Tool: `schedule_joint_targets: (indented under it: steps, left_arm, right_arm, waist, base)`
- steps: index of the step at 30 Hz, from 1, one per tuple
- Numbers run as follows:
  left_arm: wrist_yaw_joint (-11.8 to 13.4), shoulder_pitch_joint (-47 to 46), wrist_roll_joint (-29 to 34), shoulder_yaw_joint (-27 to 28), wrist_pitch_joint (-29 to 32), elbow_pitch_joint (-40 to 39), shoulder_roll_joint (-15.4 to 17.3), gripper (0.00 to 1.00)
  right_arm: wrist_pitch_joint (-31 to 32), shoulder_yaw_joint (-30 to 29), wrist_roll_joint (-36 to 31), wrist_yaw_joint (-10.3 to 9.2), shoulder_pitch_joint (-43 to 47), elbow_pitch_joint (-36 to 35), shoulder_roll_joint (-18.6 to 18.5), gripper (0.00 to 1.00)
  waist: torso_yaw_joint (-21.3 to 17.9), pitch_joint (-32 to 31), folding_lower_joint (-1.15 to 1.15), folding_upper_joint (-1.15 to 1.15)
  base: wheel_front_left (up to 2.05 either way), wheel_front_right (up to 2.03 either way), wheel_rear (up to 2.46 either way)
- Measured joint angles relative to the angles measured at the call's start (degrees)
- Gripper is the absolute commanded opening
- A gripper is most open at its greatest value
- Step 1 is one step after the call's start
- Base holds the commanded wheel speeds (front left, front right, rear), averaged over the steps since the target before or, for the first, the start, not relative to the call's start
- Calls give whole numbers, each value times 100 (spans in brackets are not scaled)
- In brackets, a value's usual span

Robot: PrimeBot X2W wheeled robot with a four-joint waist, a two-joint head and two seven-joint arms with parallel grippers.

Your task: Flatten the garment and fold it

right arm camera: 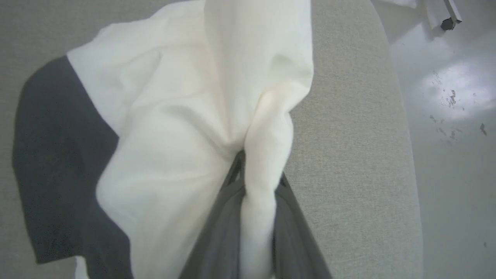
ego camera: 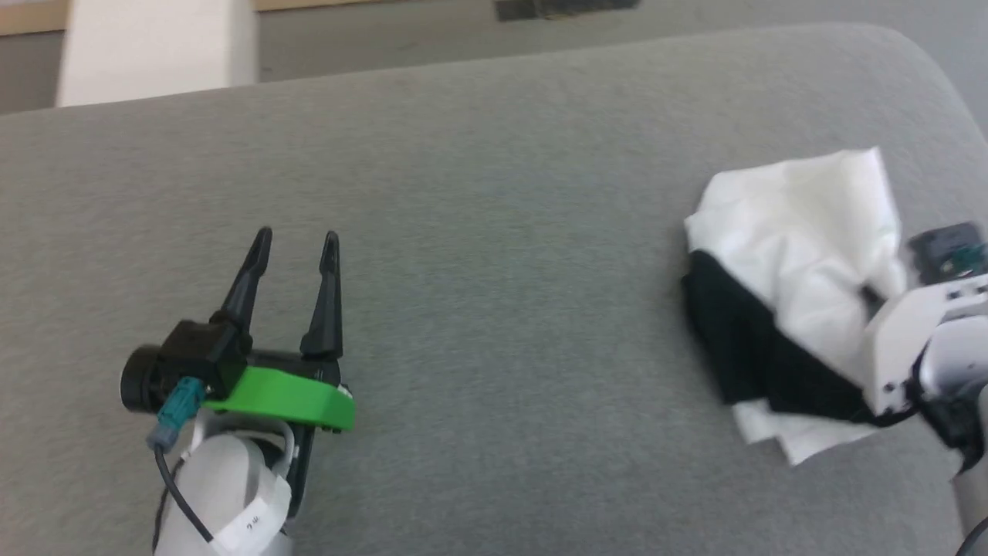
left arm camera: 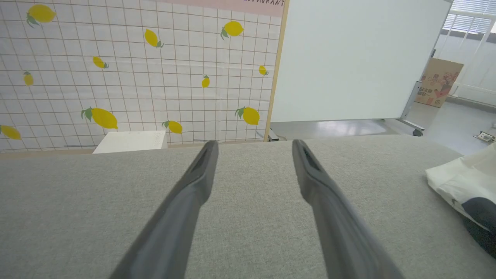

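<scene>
My right gripper (right arm camera: 260, 170) pinches a white fold of the crumpled shirt (ego camera: 795, 224) at three o'clock; my left gripper (ego camera: 297, 234) gapes empty at eight o'clock.

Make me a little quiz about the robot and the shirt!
1. True or false: the left pincer holds the shirt.
2. Which one is shut on white cloth? A) left pincer B) right pincer
3. Fill in: the shirt is white and ____.
Key: 1 false; 2 B; 3 black.
</scene>
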Motion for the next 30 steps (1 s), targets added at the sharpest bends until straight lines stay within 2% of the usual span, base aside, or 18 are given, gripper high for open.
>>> schedule_joint_targets:
  steps: [5,11,17,22,23,24,25,26,30]
  left_arm:
    - [0,-248,34,-112,3,-48,199,100]
    - [0,-450,67,-140,116,-231,350,100]
    - [0,-623,77,-180,220,-364,437,100]
    - [2,-651,76,-191,256,-365,482,100]
    - [2,-650,75,-190,255,-355,489,100]
    - [4,-649,73,-193,253,-339,491,100]
    - [4,-648,67,-194,248,-320,490,100]
    - [4,-644,65,-198,231,-296,490,100]
    - [11,-632,11,-218,151,-151,426,100]
  right_arm:
    - [-426,-257,-244,0,-522,608,-198,0]
    - [-1104,-527,-559,0,-1217,1444,-332,0]
    - [-1637,-1161,-1118,0,-1818,2216,-309,0]
    - [-2134,-1641,-1667,0,-2130,2728,-258,0]
    - [-2198,-1715,-1737,0,-2171,2793,-244,9]
    - [-2270,-1771,-1825,0,-2202,2858,-238,41]
    - [-2329,-1813,-1908,0,-2223,2922,-240,83]
    - [-2377,-1861,-1953,0,-2240,2969,-238,100]
    - [-2689,-2045,-2116,0,-2247,3043,-269,100]
  waist:
    - [-417,276,0,0]
    - [-678,763,0,0]
    - [-772,1227,1,0]
    - [-661,1488,1,0]
    - [-623,1501,1,0]
    - [-583,1503,1,0]
    - [-547,1495,1,0]
    - [-522,1477,1,0]
    - [-439,1304,0,0]
  base:
    - [0,0,0]
    - [0,0,0]
    - [0,0,0]
    - [0,0,0]
    - [0,0,0]
    - [0,0,0]
    - [0,0,0]
    - [0,0,0]
    - [0,0,0]
